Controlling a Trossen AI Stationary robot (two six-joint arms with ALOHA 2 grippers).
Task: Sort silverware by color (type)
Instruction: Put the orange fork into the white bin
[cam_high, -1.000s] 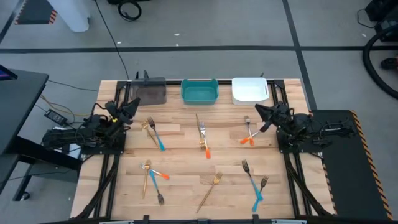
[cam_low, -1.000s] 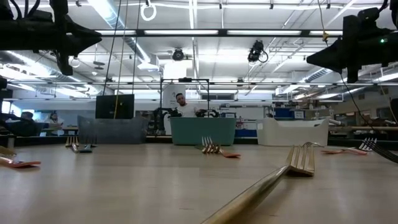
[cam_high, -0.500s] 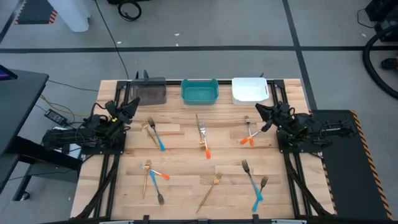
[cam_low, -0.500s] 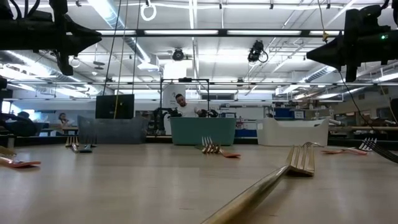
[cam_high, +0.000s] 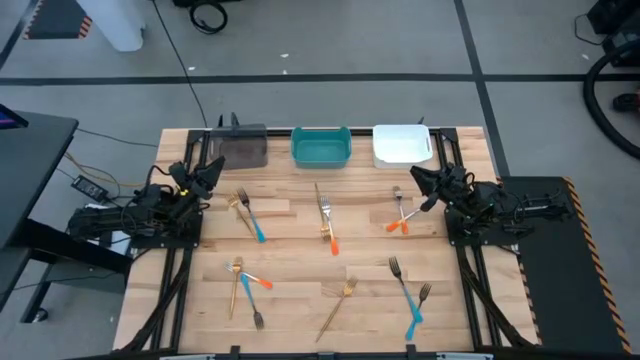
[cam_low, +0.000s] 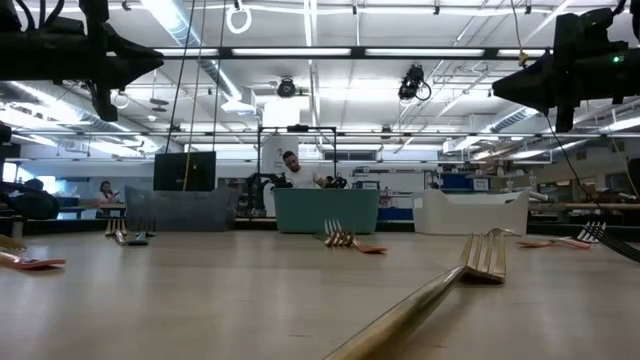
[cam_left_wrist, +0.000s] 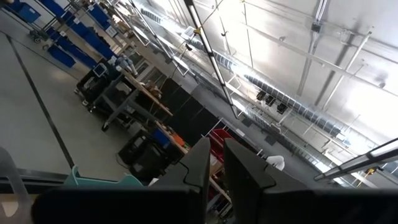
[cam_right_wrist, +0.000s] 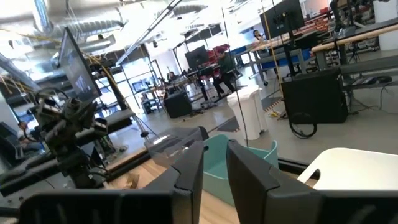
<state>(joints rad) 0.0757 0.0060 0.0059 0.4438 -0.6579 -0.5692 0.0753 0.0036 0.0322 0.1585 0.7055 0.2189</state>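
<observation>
The silverware lies flat and scattered over the wooden table. A blue-handled fork (cam_high: 252, 218) crosses a gold one (cam_high: 238, 203) at far left. A gold fork and an orange-handled one (cam_high: 327, 222) lie mid-table. An orange-handled pair (cam_high: 400, 218) lies at far right. A mixed cluster (cam_high: 243, 283) sits near left, a gold fork (cam_high: 340, 304) near centre, and two blue-handled forks (cam_high: 407, 288) near right. My left gripper (cam_high: 211, 170) hovers slightly open above the table's left edge. My right gripper (cam_high: 416, 177) hovers, opening, at the right edge, by the orange pair.
Three bins stand in a row along the far edge: a dark grey one (cam_high: 243, 148), a teal one (cam_high: 320, 146) and a white one (cam_high: 402, 144). Black frame rails run down both sides of the table. People move in the room beyond the table (cam_low: 290, 170).
</observation>
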